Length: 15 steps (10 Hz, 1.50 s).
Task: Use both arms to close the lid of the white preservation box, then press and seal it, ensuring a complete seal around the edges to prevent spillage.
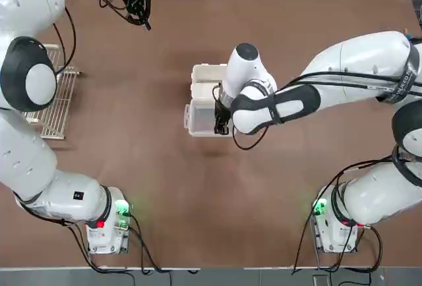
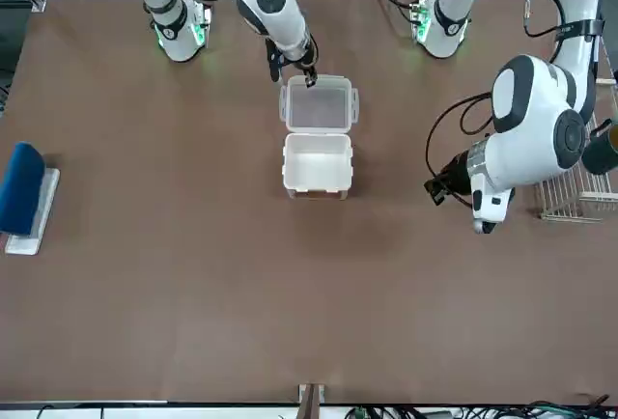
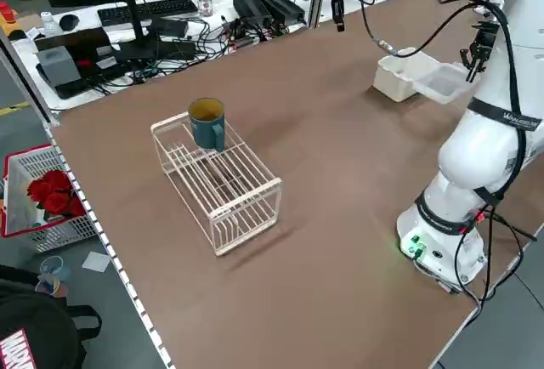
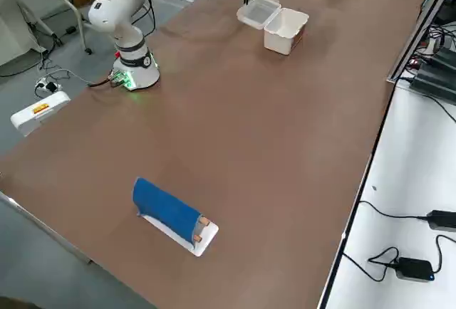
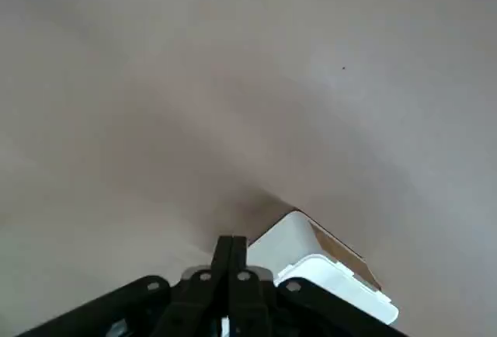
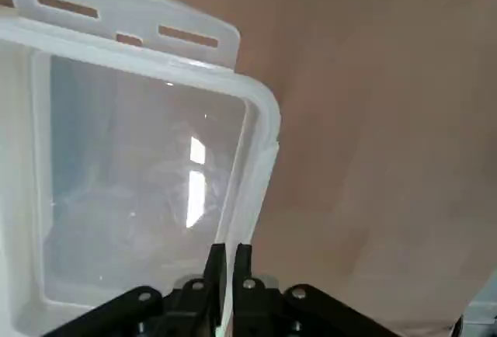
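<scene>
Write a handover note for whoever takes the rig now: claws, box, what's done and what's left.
Left claw: shut and empty, over the far left of the table, away from the box.
Right claw: at the lid's free edge, on the robot's side; whether it has a firm hold I can't tell.
White preservation box: mid-table, upright, with its lid folded open toward the robot.
Done: right claw is at the lid.
Left: swing the lid over, press the edges down all round, fasten the latches, check the seal.
</scene>
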Each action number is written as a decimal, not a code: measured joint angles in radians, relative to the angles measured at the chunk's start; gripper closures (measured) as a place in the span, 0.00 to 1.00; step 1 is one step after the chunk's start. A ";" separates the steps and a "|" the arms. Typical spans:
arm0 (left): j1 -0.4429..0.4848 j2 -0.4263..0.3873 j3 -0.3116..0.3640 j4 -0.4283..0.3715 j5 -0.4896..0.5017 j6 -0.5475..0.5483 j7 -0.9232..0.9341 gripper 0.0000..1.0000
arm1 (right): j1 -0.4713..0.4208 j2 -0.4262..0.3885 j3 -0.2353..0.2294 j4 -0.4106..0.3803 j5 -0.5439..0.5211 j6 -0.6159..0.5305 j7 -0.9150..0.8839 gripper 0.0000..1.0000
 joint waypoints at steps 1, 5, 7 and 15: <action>0.000 0.000 -0.004 0.000 0.000 0.001 0.000 0.99 | 0.000 -0.001 -0.006 0.022 0.003 -0.033 0.000 0.93; 0.000 0.000 -0.015 0.008 0.000 0.006 -0.020 0.99 | 0.000 -0.006 -0.030 0.088 0.026 -0.126 0.002 0.95; 0.001 0.000 -0.017 0.015 0.000 0.008 -0.039 0.99 | 0.000 -0.016 -0.047 0.128 0.035 -0.172 0.002 0.95; 0.010 0.000 -0.015 0.014 0.000 0.008 -0.040 0.99 | -0.010 -0.004 -0.203 0.308 0.033 -0.219 -0.038 0.95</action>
